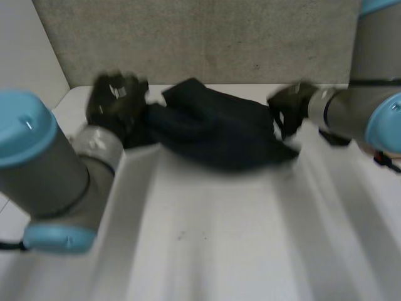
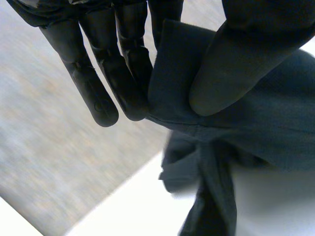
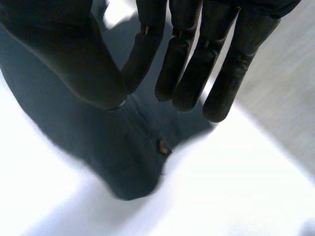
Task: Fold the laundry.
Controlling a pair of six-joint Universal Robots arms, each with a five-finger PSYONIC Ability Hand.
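Past the near stretch of white table [image 1: 207,251], the dark cloth [image 1: 219,128] lies between the 2 hands, its long axis running from one hand to the other. The left hand [image 1: 116,103] pinches a folded edge at its end of the cloth, caught between thumb [image 2: 236,64] and straight fingers [image 2: 123,73]. The rest hangs beyond the fingertips. The right hand [image 1: 291,110] is at the opposite end, with cloth under its palm; I cannot tell whether it has hold. Neither hand looks nearer. The cloth is dark blue-grey and rumpled, with a seam and 1 small brown stud [image 3: 161,146].
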